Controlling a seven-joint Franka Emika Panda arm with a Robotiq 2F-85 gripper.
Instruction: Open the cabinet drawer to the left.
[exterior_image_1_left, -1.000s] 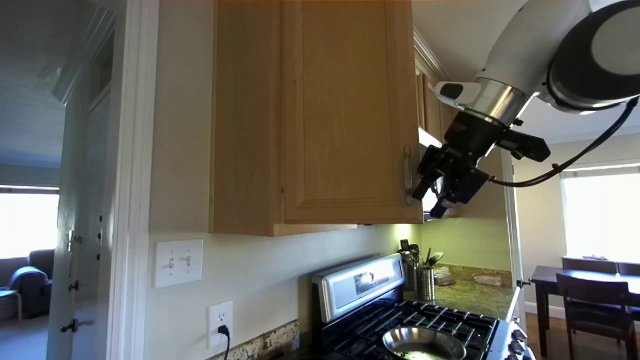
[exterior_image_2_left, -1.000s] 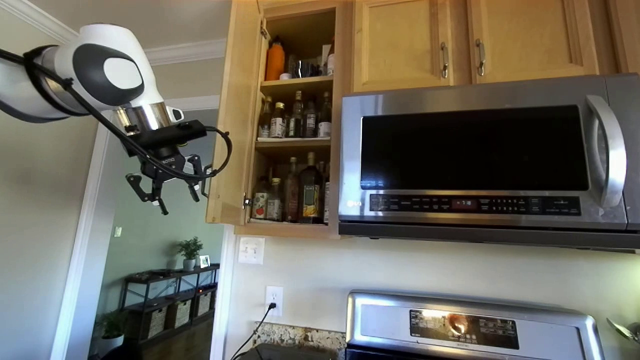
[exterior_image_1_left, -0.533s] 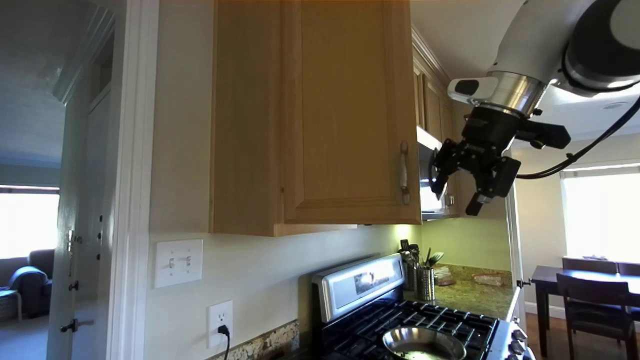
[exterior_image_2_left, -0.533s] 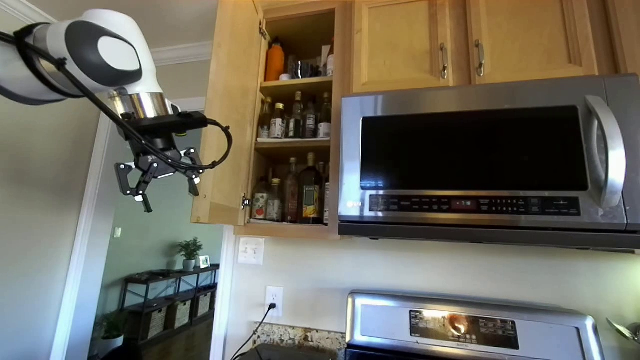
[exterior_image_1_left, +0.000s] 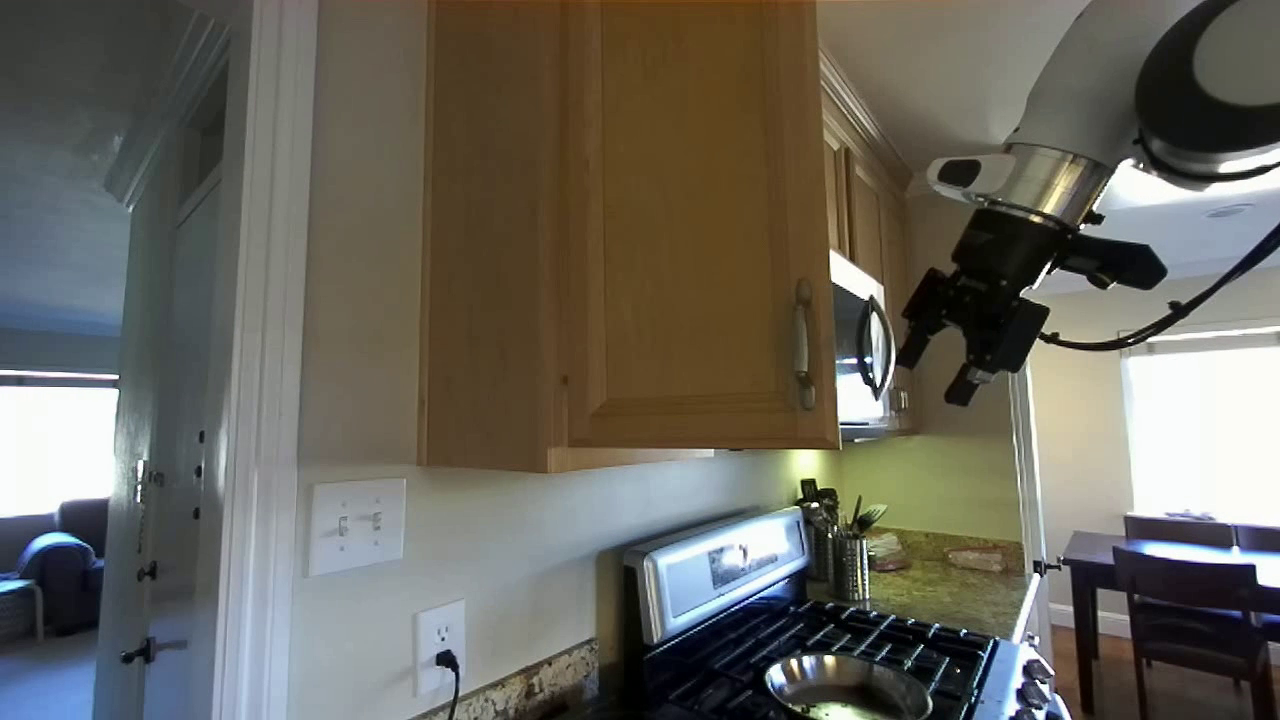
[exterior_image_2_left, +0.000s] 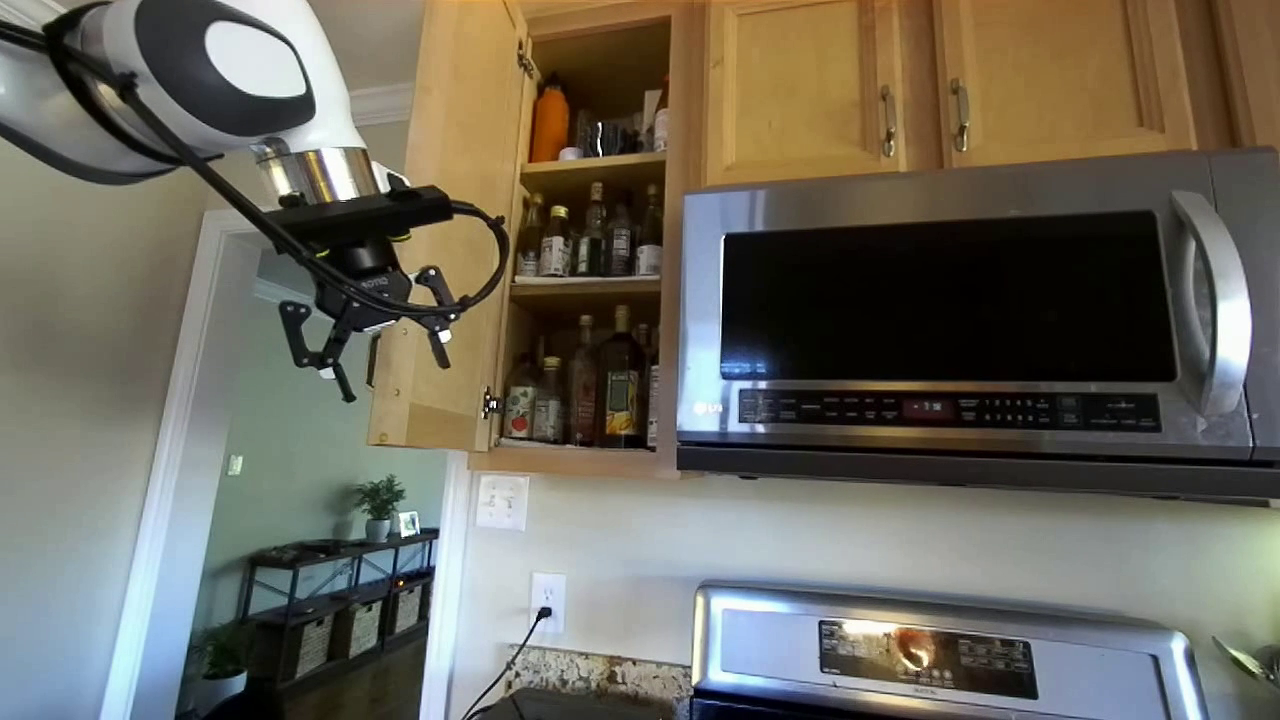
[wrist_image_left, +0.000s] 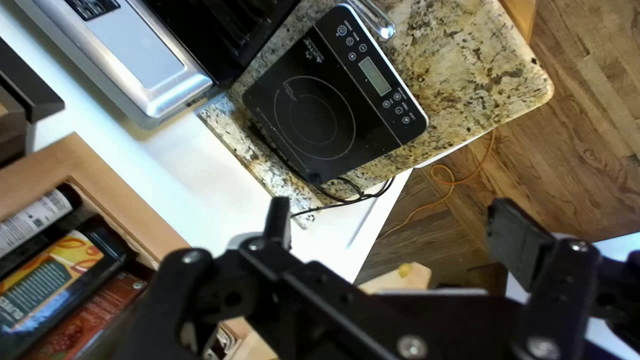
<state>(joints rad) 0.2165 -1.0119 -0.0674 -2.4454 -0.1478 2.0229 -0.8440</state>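
The cabinet door is a tall honey-wood door (exterior_image_1_left: 690, 220) that stands swung open; its inner face (exterior_image_2_left: 450, 190) shows in an exterior view, with the shelves uncovered. Its silver bar handle (exterior_image_1_left: 803, 345) is on the door's outer face near the free edge. My gripper (exterior_image_1_left: 932, 377) is open and empty, away from the handle. In an exterior view the gripper (exterior_image_2_left: 395, 380) appears in front of the door's inner side. In the wrist view the fingers (wrist_image_left: 392, 215) are wide apart with nothing between them, and a light wood corner (wrist_image_left: 407, 277), apparently the door's, shows below.
Bottles (exterior_image_2_left: 620, 375) stand on the cabinet shelves. A stainless microwave (exterior_image_2_left: 940, 420) hangs to the right under shorter wood doors (exterior_image_2_left: 800, 90). Below are a stove with a pan (exterior_image_1_left: 848, 685) and a black cooktop (wrist_image_left: 320, 110) on the granite counter (wrist_image_left: 460, 70).
The door has swung wider open. My gripper has moved off the handle, away from the door's outer face, then upward and across toward the inner side. It stays open.
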